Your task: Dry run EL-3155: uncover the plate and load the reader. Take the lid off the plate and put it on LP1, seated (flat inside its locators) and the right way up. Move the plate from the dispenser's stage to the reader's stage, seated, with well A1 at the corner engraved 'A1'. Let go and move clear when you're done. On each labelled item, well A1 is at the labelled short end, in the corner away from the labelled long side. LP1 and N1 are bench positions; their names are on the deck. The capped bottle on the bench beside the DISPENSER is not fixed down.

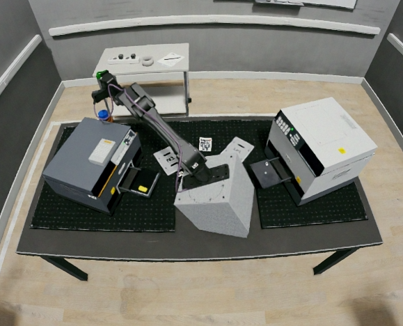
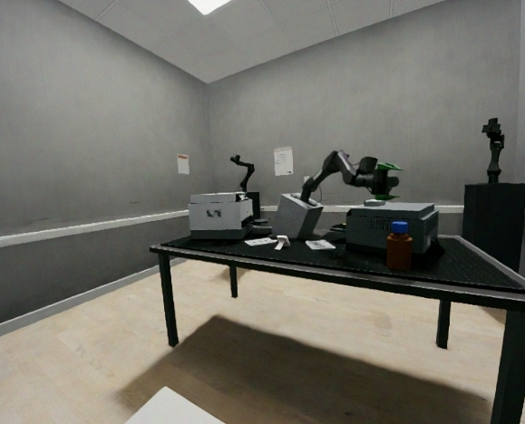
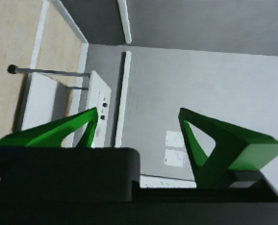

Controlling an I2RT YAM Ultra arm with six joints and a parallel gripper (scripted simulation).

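One arm's gripper [image 1: 101, 74] [image 2: 389, 182] [image 3: 138, 112], claws spread apart, holds nothing; two machines [image 1: 89, 154] [image 1: 326, 140] [image 2: 390, 227] [image 2: 218, 216] stand near opposite table [image 1: 208, 247] [image 2: 298, 270] ends.
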